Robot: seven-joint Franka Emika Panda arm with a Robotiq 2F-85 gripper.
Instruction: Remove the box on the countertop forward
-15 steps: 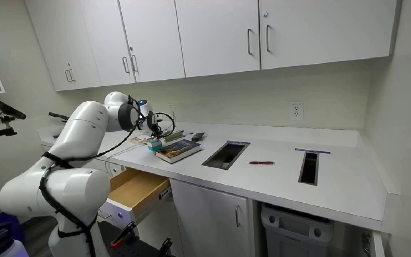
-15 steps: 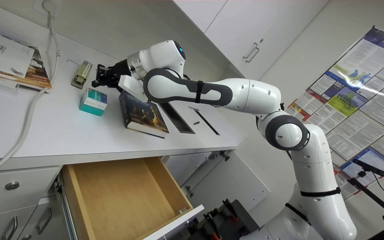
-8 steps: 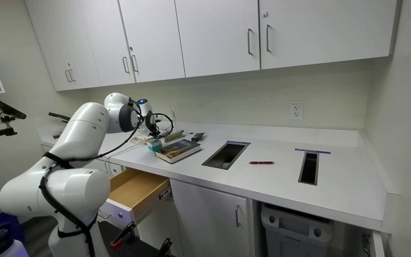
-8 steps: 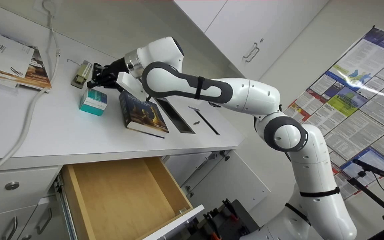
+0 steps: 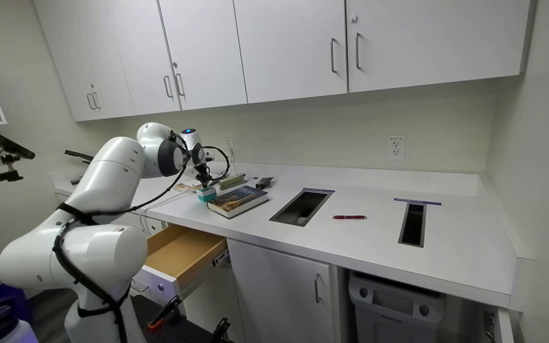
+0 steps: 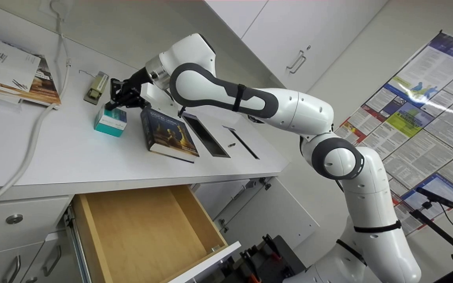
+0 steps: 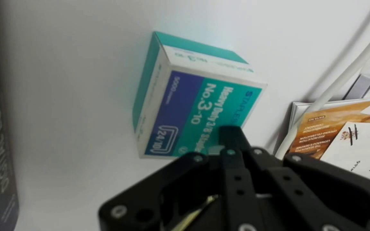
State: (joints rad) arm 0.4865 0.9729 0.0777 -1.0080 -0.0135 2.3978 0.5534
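Pale wood lines the drawer [image 6: 144, 228] nearest me in an exterior view, pulled out beneath the front edge of the white surface [image 6: 65, 165]. Just in from that edge I see the dark-covered book [image 6: 169, 133] lying flat. Beside it, apart and deeper in, the teal-green box [image 6: 110, 122] sits between the front and back edges, with a white cable [image 6: 34, 137] running past its other side. My pincer [image 7: 233, 138] is angled down over the box, fingers together; in the wrist view their tips overlap its printed top, though I can't tell whether they touch. Beyond, an olive-green object [image 6: 96, 88] lies toward the back edge.
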